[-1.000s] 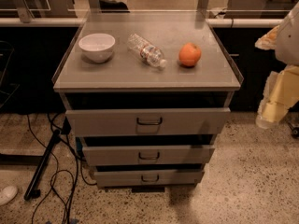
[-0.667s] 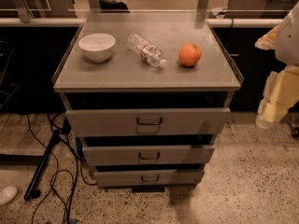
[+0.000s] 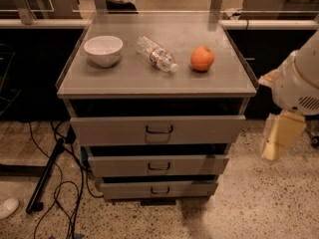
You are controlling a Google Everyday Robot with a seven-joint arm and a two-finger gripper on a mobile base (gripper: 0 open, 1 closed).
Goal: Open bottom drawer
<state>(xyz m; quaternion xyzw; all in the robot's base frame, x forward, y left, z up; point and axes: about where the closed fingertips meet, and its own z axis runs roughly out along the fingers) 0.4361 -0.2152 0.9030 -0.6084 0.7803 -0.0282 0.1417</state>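
The grey cabinet has three grey drawers. The bottom drawer (image 3: 159, 189) is the lowest and shortest front, with a small dark loop handle (image 3: 160, 190) at its centre, just above the floor. A dark gap shows above its front. My gripper (image 3: 279, 138) hangs from the white arm (image 3: 299, 81) to the right of the cabinet, level with the top and middle drawers. It is well apart from the bottom drawer's handle and touches nothing.
On the cabinet top (image 3: 124, 78) stand a white bowl (image 3: 103, 50), a lying plastic bottle (image 3: 157, 54) and an orange (image 3: 202, 58). A dark pole (image 3: 46, 176) and cables (image 3: 65, 203) lie on the speckled floor at the left. Dark counters run behind.
The arm and gripper have moved lower and slightly left, beside the cabinet's right side. The drawers and the things on top have not moved.
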